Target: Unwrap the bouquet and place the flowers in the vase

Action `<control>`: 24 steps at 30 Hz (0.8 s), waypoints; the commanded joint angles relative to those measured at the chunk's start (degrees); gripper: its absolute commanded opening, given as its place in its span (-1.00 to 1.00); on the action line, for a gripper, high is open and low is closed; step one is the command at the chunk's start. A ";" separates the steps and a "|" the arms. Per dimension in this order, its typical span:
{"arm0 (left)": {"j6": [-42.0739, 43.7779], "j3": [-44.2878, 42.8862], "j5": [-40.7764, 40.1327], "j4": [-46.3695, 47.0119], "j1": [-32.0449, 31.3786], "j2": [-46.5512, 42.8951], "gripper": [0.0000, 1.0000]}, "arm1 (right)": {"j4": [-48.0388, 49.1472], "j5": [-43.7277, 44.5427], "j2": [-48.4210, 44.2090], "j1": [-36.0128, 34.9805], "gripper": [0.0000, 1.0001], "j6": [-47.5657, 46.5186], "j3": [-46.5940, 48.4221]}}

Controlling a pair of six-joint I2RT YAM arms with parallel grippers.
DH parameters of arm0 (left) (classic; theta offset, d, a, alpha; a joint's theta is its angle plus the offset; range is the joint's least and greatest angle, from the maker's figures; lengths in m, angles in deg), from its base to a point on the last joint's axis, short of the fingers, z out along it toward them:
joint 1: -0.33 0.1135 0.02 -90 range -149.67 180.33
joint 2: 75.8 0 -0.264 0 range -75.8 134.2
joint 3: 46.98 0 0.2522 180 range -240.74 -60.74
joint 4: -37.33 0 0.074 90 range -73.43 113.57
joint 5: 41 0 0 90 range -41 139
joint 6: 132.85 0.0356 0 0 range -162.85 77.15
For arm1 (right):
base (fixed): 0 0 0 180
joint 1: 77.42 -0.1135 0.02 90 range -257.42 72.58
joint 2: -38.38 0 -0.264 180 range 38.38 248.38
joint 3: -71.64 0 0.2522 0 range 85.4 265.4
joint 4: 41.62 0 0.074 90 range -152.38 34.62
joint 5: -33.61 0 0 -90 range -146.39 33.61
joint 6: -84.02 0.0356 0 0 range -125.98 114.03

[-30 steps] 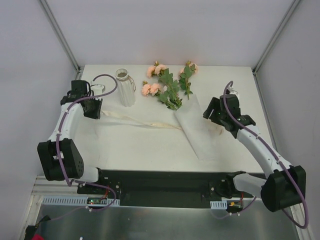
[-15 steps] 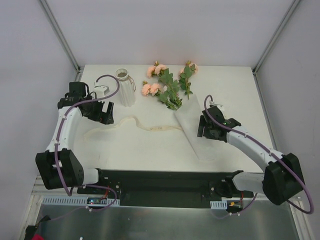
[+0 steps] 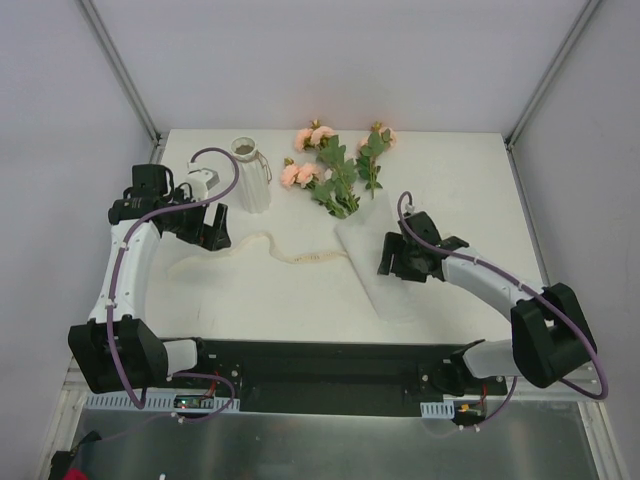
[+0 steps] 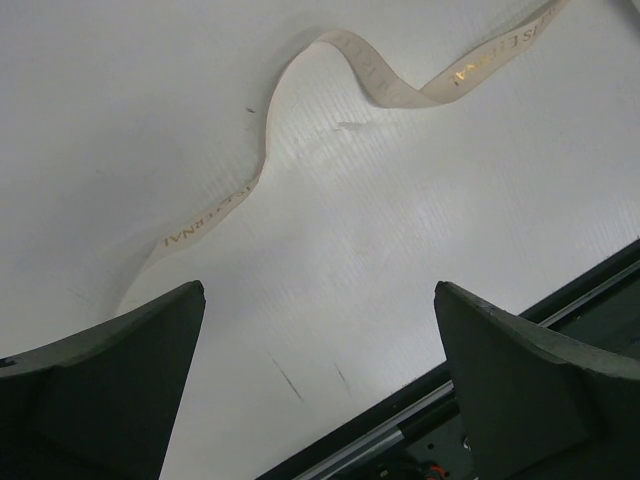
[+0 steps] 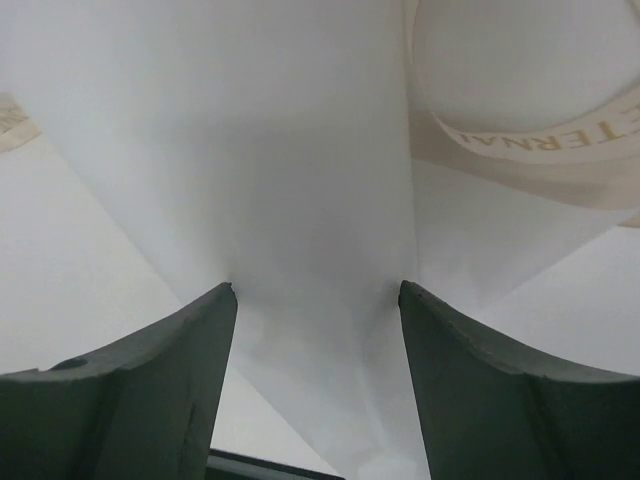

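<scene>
- The left end effector (image 3: 208,232) hangs over the left part of the bench (image 3: 250,310), its fingers spread wide with nothing between them.
- The cream ribbon (image 4: 215,212) lies loose on the bench in a wavy line. One end is just ahead of the left end effector and does not touch it.
- The white ribbed vase (image 3: 252,176) stands upright beyond the left end effector, near it but apart.
- The right end effector (image 5: 315,290) is low over the white paper cone (image 3: 372,270). Its jaws are parted and the narrow part of the cone fills the gap between them.
- Whether the fingers (image 5: 150,380) actually press the paper cannot be told.
- The flowers (image 3: 335,172), peach-pink roses with green leaves, lie towards the far edge with their stems close to the cone's mouth. They are beyond the right end effector and right of the vase.
</scene>
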 commanded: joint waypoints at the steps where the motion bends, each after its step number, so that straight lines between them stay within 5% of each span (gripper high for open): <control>1: 0.43 -1.02 2.53 -1.35 -0.72 -1.30 0.98 | 6.97 -9.35 -1.25 -3.79 0.37 2.92 1.34; 7: -0.10 -0.40 2.79 -1.35 -0.98 -1.48 0.99 | 5.58 -11.73 -0.19 -8.28 0.38 3.10 8.35; 12: 0.16 -0.05 2.62 -1.27 -0.98 -2.36 0.98 | -8.28 -0.26 -5.63 -9.86 0.53 -5.50 11.27; 18: -0.45 -0.57 2.53 -1.27 -0.98 -2.10 0.98 | -24.80 21.43 -10.04 -31.25 0.63 -13.42 13.55; 24: -1.24 -1.02 3.32 -1.35 -1.07 -2.97 0.98 | -35.46 38.77 0.67 -50.00 0.64 -12.20 16.36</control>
